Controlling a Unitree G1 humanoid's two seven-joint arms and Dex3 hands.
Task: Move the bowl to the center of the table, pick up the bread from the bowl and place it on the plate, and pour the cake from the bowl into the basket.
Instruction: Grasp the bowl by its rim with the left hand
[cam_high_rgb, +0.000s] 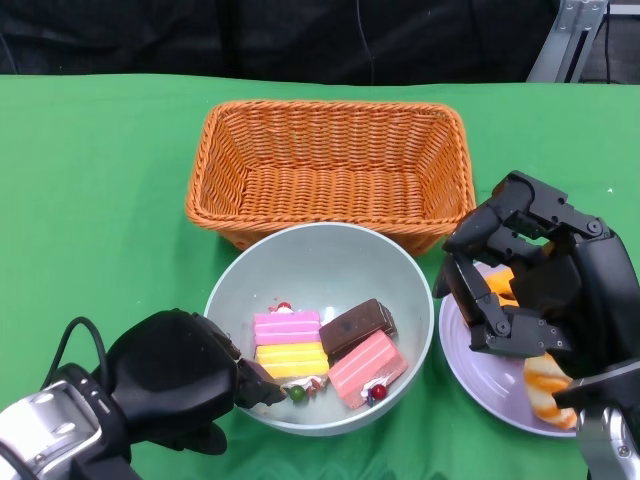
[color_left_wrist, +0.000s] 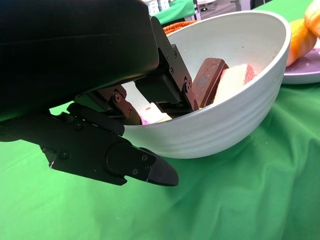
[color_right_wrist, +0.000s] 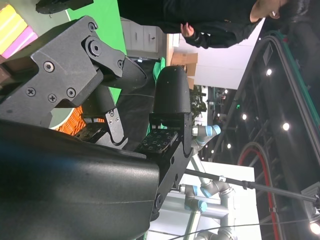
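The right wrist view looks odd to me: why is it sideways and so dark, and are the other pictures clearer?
Right wrist view: turned on its side, the black right hand fills most of it, and bright ceiling lights glare behind. Head view: evenly lit and sharp on the bowl and basket. Left wrist view: the left hand is a dark mass up close, while the bowl stays clear.

The green table (cam_high_rgb: 90, 200) carries a basket (cam_high_rgb: 330, 170), a bowl (cam_high_rgb: 320, 265) by the left hand (cam_high_rgb: 175, 380), and a plate (cam_high_rgb: 475, 370) under the right hand (cam_high_rgb: 530, 285).
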